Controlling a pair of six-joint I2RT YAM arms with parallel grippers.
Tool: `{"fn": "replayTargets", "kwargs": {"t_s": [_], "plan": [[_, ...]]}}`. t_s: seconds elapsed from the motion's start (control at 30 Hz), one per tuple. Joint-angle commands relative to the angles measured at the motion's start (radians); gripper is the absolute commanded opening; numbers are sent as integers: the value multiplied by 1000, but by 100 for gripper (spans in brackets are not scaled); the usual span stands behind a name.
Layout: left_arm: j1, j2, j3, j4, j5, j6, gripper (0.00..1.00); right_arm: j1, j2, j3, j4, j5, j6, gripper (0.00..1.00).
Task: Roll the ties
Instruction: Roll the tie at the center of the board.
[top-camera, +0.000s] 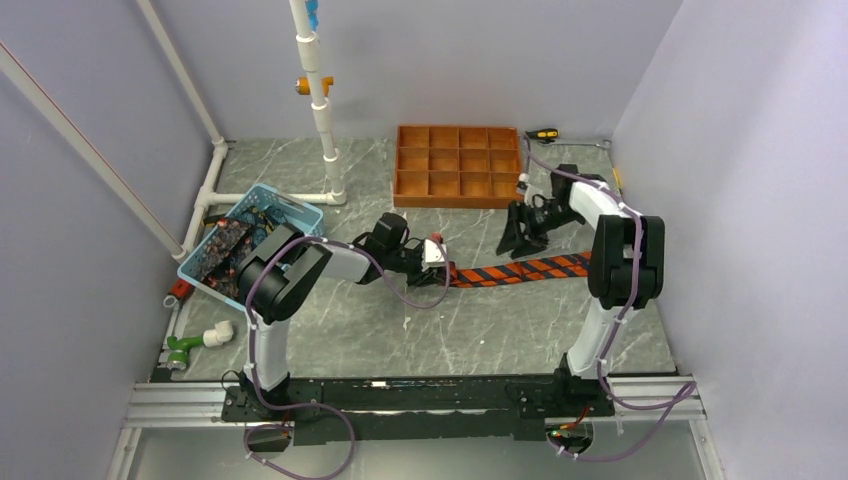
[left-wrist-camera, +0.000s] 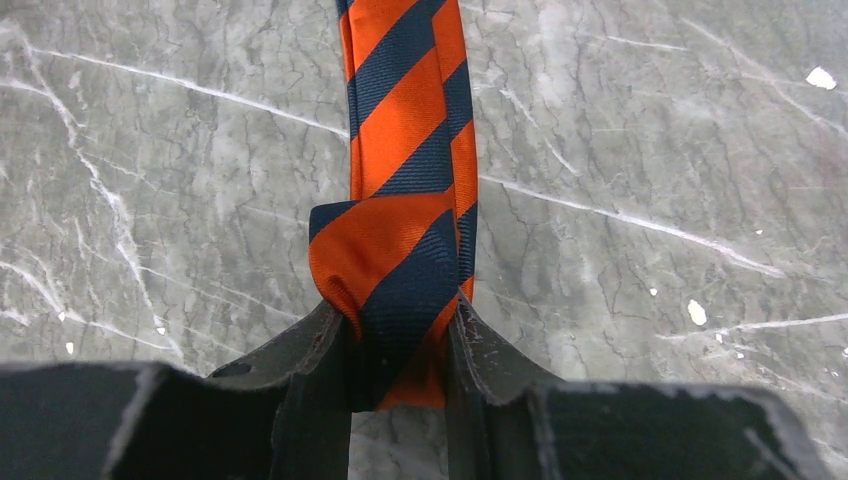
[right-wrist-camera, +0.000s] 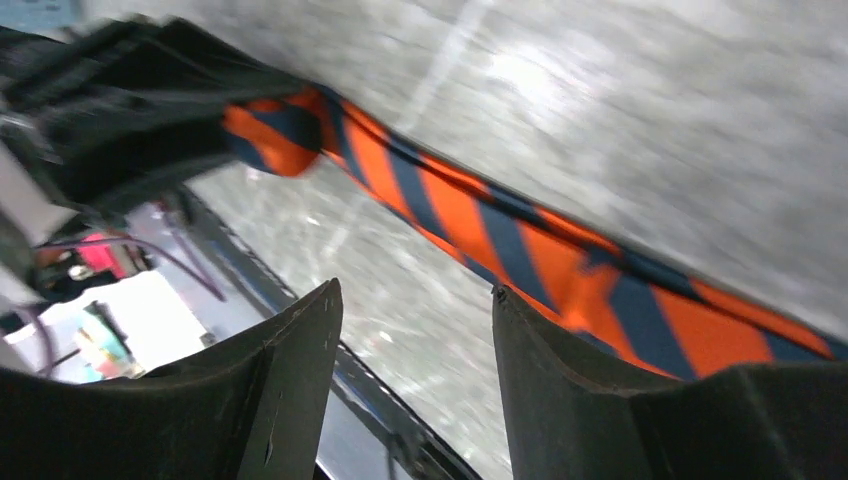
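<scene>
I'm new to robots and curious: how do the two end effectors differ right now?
The left end effector is shut on the striped tie's folded end; the right end effector is open and empty. The left sits at the tie's tip, the right stands beside its length. Both have dark fingers.

Top view: you lose striped tie (top-camera: 520, 270) at both ends. Left end buried in left gripper (top-camera: 443, 270), right end behind right arm (top-camera: 625, 260). Blue basket (top-camera: 285, 200) at left: dark patterned fabric inside, too small for you to count pieces.
Left wrist view: folded tie end pinched, lower part hidden between fingers (left-wrist-camera: 300, 360); rest cut by top edge.
Right wrist view: whole picture motion-blurred; tie runs off right edge, other end lost in dark blur, upper left.
</scene>
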Motion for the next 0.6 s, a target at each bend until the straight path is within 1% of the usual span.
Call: {"fn": "replayTargets", "kwargs": {"t_s": [0.0,0.1,0.2,0.33,0.57], "plan": [[-20,36,-35,-259,-168,114,1,119,-27,-62,207,-241,219,59],[-26,40,-32,-271,-195,103,1,193,-5,-90,355,-263,338,57],[-28,35,-39,-264,-209,94,2,249,30,-91,435,-258,390,55],[-34,32,-45,-260,-213,96,3,295,66,-102,485,-245,408,53],[-35,43,-35,-263,-210,97,3,319,85,-130,484,-227,393,49]]}}
